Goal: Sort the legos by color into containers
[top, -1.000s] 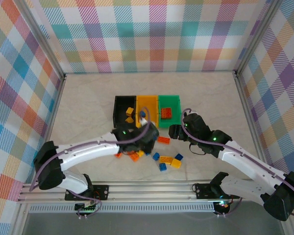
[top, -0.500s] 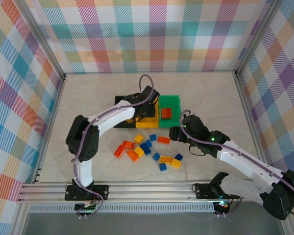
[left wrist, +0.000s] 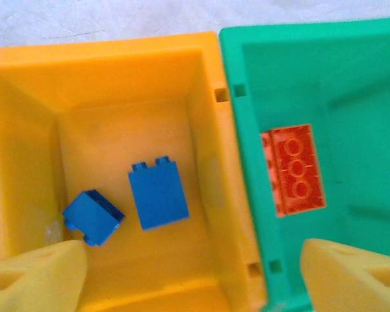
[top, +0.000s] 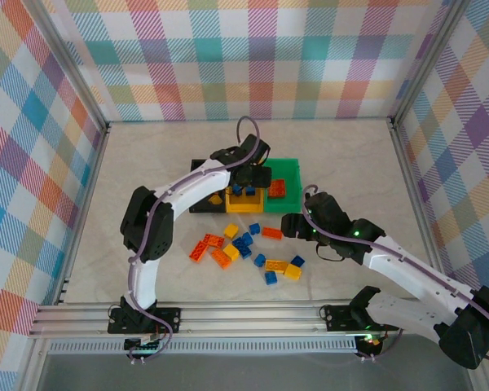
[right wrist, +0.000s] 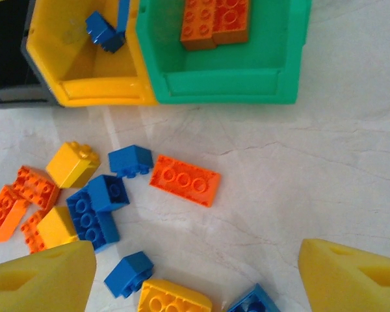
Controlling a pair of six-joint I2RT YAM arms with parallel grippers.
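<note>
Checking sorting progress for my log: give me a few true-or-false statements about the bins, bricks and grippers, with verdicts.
1. Two blue bricks lie in the yellow bin. True.
2. The green bin is empty. False: an orange brick lies in it.
3. The left gripper holds a brick. False: it is open over the yellow bin, holding nothing.
4. Loose bricks lie on the table. True.
5. The right gripper is shut. False: it is open above the loose bricks.
</note>
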